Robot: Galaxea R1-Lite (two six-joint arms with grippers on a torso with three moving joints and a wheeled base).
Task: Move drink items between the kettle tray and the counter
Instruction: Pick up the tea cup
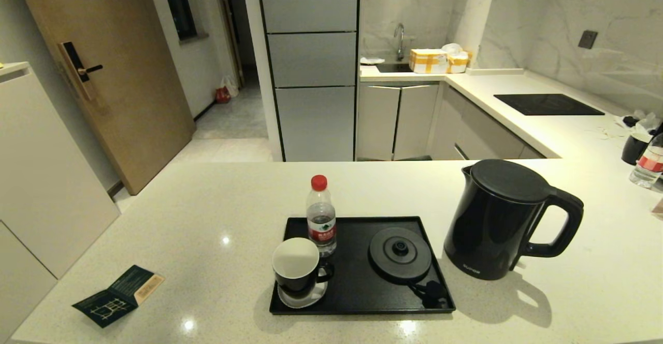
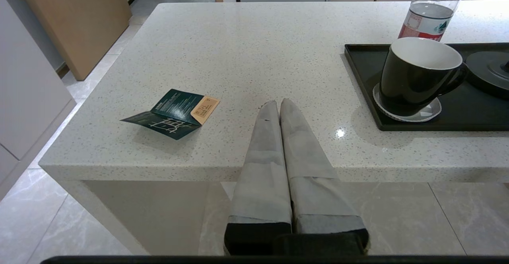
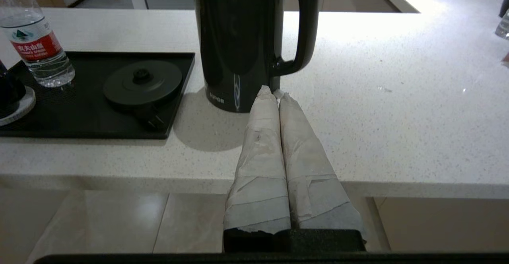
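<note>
The black kettle (image 1: 500, 219) (image 3: 238, 41) stands on the speckled counter (image 1: 207, 214) just right of the black tray (image 1: 357, 287) (image 3: 79, 109). On the tray stand the red-capped bottle (image 1: 321, 217) (image 2: 431, 11) (image 3: 35, 45), the black mug (image 1: 298, 266) (image 2: 417, 75) on a white coaster, and the round kettle base disc (image 1: 400, 253) (image 3: 141, 83). My left gripper (image 2: 278, 104) is shut and empty, over the counter's front edge, left of the tray. Also shut and empty, my right gripper (image 3: 274, 93) points at the kettle's foot below its handle. Neither gripper shows in the head view.
A dark green leaflet (image 1: 116, 296) (image 2: 175, 109) lies at the counter's front left. A black hob panel (image 1: 549, 104) sits on the right wing, with another bottle (image 1: 650, 162) and dark cup (image 1: 636, 147) at the far right. Boxes (image 1: 437, 60) stand by the sink.
</note>
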